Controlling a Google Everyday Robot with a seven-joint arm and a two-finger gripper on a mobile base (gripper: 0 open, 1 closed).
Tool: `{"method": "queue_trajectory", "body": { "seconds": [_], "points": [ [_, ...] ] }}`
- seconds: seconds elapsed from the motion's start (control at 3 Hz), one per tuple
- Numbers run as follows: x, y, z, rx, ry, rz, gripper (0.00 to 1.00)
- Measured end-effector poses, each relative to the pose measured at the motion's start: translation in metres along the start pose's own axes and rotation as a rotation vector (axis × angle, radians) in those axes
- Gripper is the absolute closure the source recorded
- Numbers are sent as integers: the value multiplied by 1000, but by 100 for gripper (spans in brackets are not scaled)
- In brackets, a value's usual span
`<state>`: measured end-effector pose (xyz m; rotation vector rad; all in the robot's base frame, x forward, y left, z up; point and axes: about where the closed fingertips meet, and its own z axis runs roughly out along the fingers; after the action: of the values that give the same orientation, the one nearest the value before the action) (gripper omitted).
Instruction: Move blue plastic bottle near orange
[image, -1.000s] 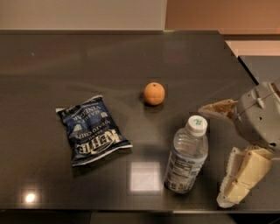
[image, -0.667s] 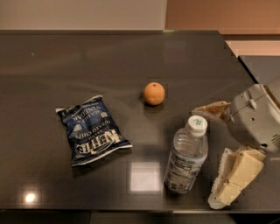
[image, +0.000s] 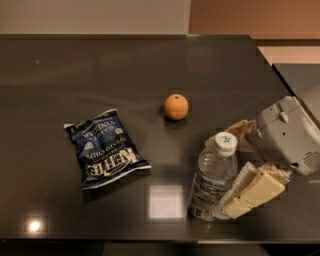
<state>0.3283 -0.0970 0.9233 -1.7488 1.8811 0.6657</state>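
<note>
At the right front of the dark glossy surface (image: 100, 75), the pale pincer (image: 221, 174) gapes wide either side of the upright clear ribbed plastic bottle (image: 212, 180), holding nothing, so closing on it looks next, then carrying it toward the small round orange (image: 176, 107), well apart.

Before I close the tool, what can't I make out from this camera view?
1. Camera view: whether the open tool, straddling the blue plastic bottle at the table's right front, touches it; the bottle partly hides the far finger.
2. Camera view: the arm behind the tool, cut off by the right edge.
3. Camera view: the bottle's label print, too small.
</note>
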Motion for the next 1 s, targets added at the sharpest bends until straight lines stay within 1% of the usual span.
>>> {"method": "queue_trajectory", "body": {
  "seconds": [0.33,0.67,1.0],
  "points": [
    [-9,-9,-2,8,-37,8,88],
    [-13,-19,-6,28,-43,8,100],
    [-28,-60,-27,112,-51,-2,100]
  ]
}}
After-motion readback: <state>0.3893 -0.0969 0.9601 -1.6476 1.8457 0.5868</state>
